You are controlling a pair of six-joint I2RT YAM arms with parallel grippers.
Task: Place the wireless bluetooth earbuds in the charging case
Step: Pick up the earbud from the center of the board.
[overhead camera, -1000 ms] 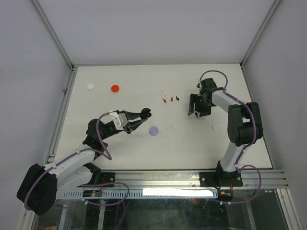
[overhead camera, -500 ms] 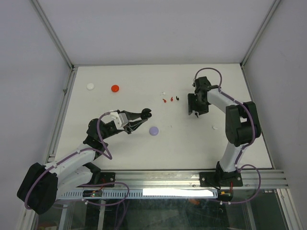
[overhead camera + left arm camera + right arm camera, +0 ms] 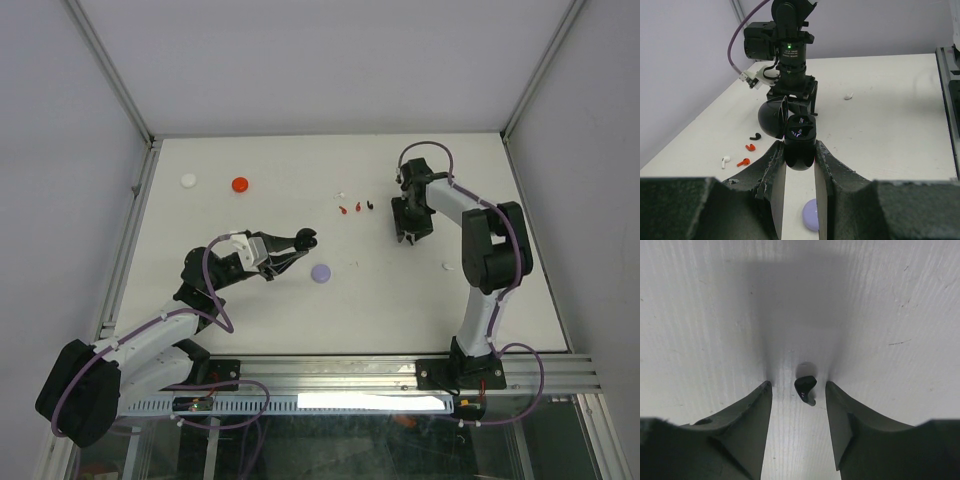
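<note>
Between the parted fingers of the right gripper (image 3: 798,385), a black earbud (image 3: 805,387) lies on the white table (image 3: 700,300). It touches neither finger, and the jaws stand apart on either side of it, tips close to the surface.

Opposite, the left gripper (image 3: 799,152) is clamped on a black charging case (image 3: 800,137), held above the table with its lid (image 3: 772,118) hinged open to one side. Just beneath that gripper's fingertips sits a closed lavender case (image 3: 812,215).

Beside the right gripper, on the side facing the left one, a loose cluster holds two red earbuds (image 3: 343,210), a second black one (image 3: 370,205) and a white earbud (image 3: 340,194). Another white one (image 3: 447,267) lies on the near side of the right gripper. Well beyond the left gripper, a red case (image 3: 239,184) and a white case (image 3: 189,181) sit side by side.
</note>
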